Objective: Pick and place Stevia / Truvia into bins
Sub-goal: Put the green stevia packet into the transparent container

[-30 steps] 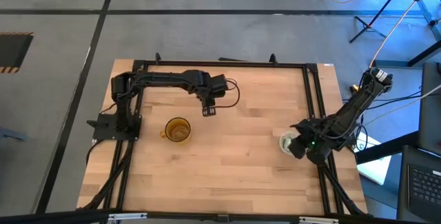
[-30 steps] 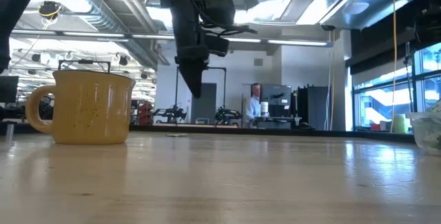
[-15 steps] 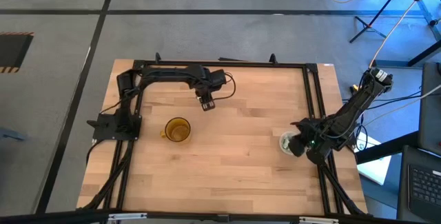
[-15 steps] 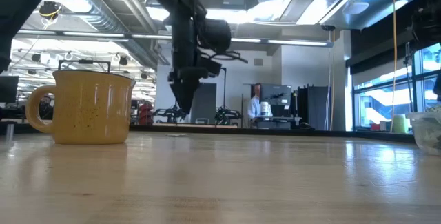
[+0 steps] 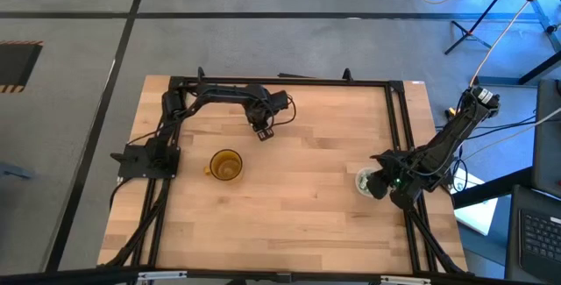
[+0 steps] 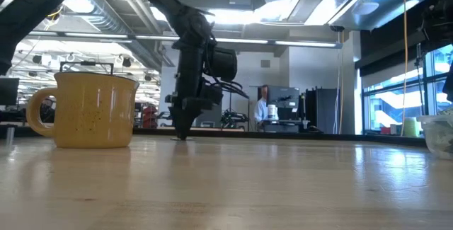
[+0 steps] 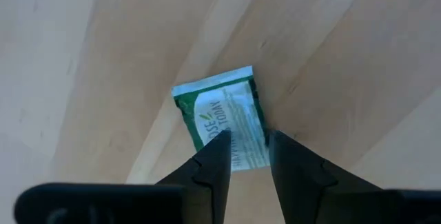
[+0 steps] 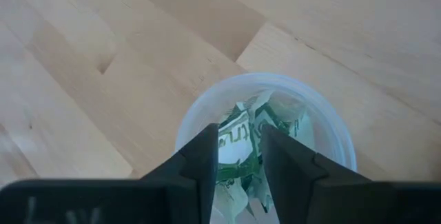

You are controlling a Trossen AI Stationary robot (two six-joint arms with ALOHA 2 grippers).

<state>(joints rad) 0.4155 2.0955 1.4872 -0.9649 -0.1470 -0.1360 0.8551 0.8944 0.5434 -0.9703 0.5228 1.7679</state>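
A green and white Stevia sachet (image 7: 222,110) lies flat on the wooden table toward its far side. My left gripper (image 7: 248,148) is open and points down at it, one fingertip over each side of the sachet's end; in the low view its tips (image 6: 181,135) reach the table top. The amber mug (image 5: 226,166) stands near it. At the right edge my right gripper (image 8: 241,154) hangs open over the clear cup (image 8: 275,80), which holds several sachets (image 8: 249,131). My left gripper comes at the sachet from above, and its fingertips (image 7: 219,145) overlap the sachet's end (image 7: 241,156) in the wrist view. Whether they touch the paper I cannot tell. The sachet lies flat on the table.
Black frame rails (image 5: 280,81) run along the table's far, left and right edges. The mug (image 6: 92,110) stands left of the left gripper in the low view. A person (image 6: 262,106) stands in the room far behind the table.
My left gripper has gone toward the table's far edge and down, from well above the table until its tips are at the table top. The right arm has kept still over the clear cup.
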